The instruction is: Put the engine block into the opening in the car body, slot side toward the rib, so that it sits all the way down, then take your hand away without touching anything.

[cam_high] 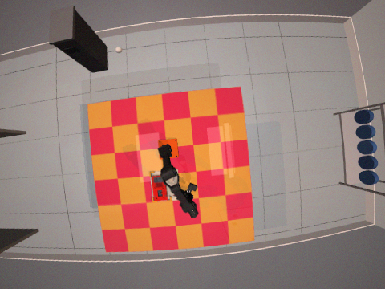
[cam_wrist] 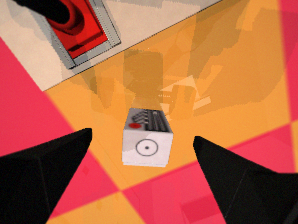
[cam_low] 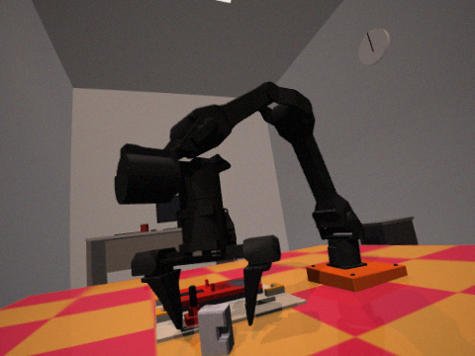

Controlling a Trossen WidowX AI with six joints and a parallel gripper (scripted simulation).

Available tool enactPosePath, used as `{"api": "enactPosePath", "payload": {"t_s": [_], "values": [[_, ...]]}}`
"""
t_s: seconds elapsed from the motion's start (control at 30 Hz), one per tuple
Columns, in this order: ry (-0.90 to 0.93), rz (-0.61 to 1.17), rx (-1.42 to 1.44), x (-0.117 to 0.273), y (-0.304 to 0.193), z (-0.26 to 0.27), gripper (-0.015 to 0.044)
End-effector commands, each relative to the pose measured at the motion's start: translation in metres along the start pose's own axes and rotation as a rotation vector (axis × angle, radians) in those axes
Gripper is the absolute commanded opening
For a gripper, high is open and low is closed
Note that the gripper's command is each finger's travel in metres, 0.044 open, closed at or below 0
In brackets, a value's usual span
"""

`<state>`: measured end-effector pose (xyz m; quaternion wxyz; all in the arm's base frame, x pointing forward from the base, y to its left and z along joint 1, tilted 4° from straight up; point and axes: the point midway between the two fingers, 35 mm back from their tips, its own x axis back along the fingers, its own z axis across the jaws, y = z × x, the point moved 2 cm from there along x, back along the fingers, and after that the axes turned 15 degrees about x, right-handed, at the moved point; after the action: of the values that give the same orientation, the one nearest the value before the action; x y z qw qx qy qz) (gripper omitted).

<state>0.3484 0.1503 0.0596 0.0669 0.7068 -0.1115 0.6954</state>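
Observation:
The engine block (cam_low: 210,330) (cam_wrist: 147,146), a small light-grey block with a slot in its side, stands on the checkered mat beside the white board. In the wrist view its near face shows a ring mark, and its other visible face has dark stripes and a red dot. My gripper (cam_low: 216,325) (cam_wrist: 144,136) is wide open and empty, pointing down over the block, with a fingertip to either side and neither seen touching it. The red car body (cam_high: 161,197) (cam_low: 228,289) lies on the board's far side. Its opening and rib cannot be made out. The arm hides the block in the top view.
The white board (cam_low: 292,300) (cam_wrist: 145,22) carries a red part (cam_low: 191,318) (cam_wrist: 90,40) with an upright black post, seated in a grey frame close to the block. The orange arm base (cam_high: 173,149) (cam_low: 356,277) stands on the mat beyond the board.

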Motion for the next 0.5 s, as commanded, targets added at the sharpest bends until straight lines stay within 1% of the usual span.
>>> {"api": "enactPosePath", "payload": {"t_s": [0.0,0.27,0.47], "values": [[-0.002,-0.002,-0.003,-0.007,0.000,0.000,0.0440],[-0.002,-0.002,-0.003,-0.017,0.001,-0.001,0.0440],[-0.002,-0.002,-0.003,-0.017,0.001,-0.001,0.0282]]}}
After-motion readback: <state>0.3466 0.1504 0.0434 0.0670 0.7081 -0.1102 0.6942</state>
